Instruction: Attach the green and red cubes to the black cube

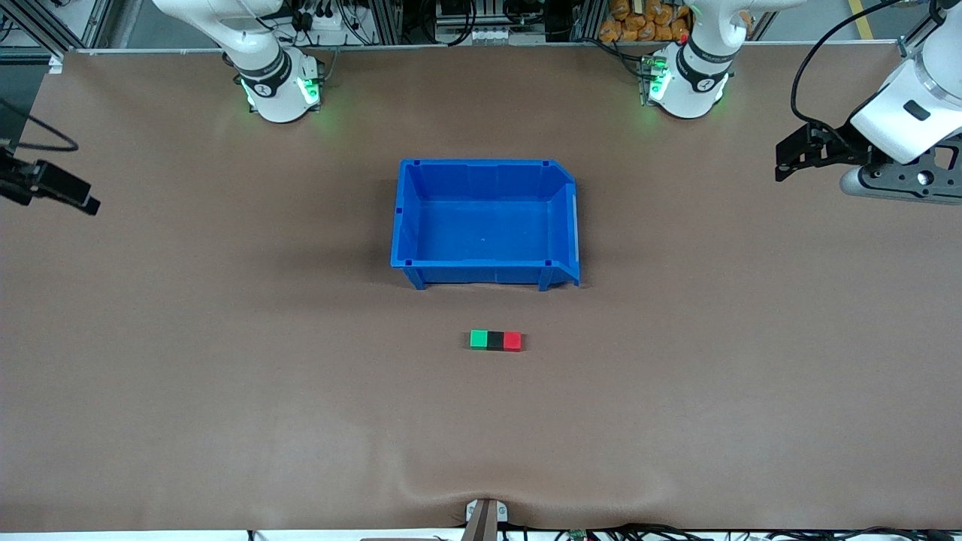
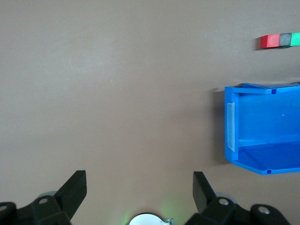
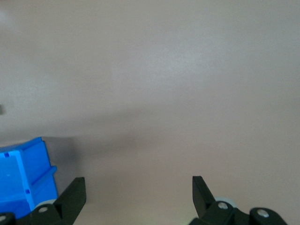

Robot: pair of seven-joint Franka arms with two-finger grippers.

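Note:
The green cube (image 1: pixel 478 340), black cube (image 1: pixel 495 340) and red cube (image 1: pixel 512 341) lie joined in one row on the table, black in the middle, nearer the front camera than the blue bin. The left wrist view shows the same row: red (image 2: pixel 270 41), black (image 2: pixel 284 39), green (image 2: pixel 295 38). My left gripper (image 1: pixel 783 162) hangs open and empty over the left arm's end of the table; it also shows in the left wrist view (image 2: pixel 139 187). My right gripper (image 1: pixel 84 201) is open and empty over the right arm's end, and it also shows in the right wrist view (image 3: pixel 138 187).
An empty blue bin (image 1: pixel 481 272) stands at the table's middle, also seen in the left wrist view (image 2: pixel 243 89) and the right wrist view (image 3: pixel 28 164). The brown mat wrinkles near the front edge. Both arm bases stand along the table's back.

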